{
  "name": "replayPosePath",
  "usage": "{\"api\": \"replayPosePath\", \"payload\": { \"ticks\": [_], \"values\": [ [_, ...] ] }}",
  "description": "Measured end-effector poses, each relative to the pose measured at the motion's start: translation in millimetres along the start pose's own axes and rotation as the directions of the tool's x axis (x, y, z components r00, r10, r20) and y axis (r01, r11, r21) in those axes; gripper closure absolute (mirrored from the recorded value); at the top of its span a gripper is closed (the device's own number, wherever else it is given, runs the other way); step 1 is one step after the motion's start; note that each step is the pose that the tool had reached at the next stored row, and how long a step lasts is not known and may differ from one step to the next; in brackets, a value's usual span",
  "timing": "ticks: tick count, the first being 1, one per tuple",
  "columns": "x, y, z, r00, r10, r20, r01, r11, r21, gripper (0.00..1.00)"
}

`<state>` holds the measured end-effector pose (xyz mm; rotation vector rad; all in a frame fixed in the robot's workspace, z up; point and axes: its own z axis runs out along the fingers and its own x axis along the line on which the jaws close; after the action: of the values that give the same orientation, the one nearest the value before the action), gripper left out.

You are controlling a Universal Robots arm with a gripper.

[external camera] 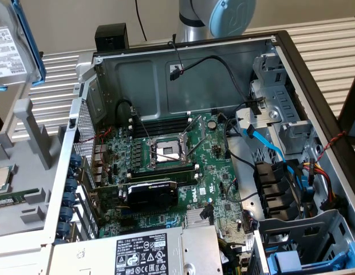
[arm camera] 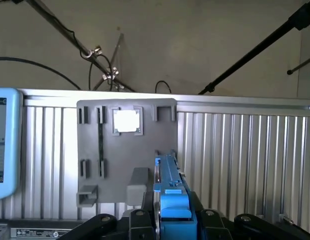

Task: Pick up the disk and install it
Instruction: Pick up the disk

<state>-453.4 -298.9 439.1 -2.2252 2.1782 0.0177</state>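
Note:
The disk (external camera: 7,48), silver with a white printed label and a blue carrier frame, hangs in the air at the exterior view's far left, above the grey fixture and outside the computer case. In the wrist view I see the disk (arm camera: 170,187) edge-on as a bright blue strip running up from between the black fingers (arm camera: 139,220). My gripper (arm camera: 172,222) is shut on the disk, one finger on each flat side. Most of the drive's body is hidden behind its blue edge.
The open computer case (external camera: 166,69) holds a motherboard, a drive cage (external camera: 280,120) at the exterior view's right and a second blue-framed drive (external camera: 303,260) low right. A grey fixture plate (arm camera: 127,150) carries a CPU (arm camera: 127,121). The power supply (external camera: 143,252) lies near the front. The robot arm (external camera: 215,17) stands behind the case.

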Motion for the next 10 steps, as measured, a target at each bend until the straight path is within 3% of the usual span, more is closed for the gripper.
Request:
{"api": "replayPosePath", "payload": {
  "ticks": [10],
  "values": [
    [10.4, -29.7, -41.2, 1.0, 0.0, 0.0093, 0.0, 1.0, 0.0, 0.63]
  ]
}}
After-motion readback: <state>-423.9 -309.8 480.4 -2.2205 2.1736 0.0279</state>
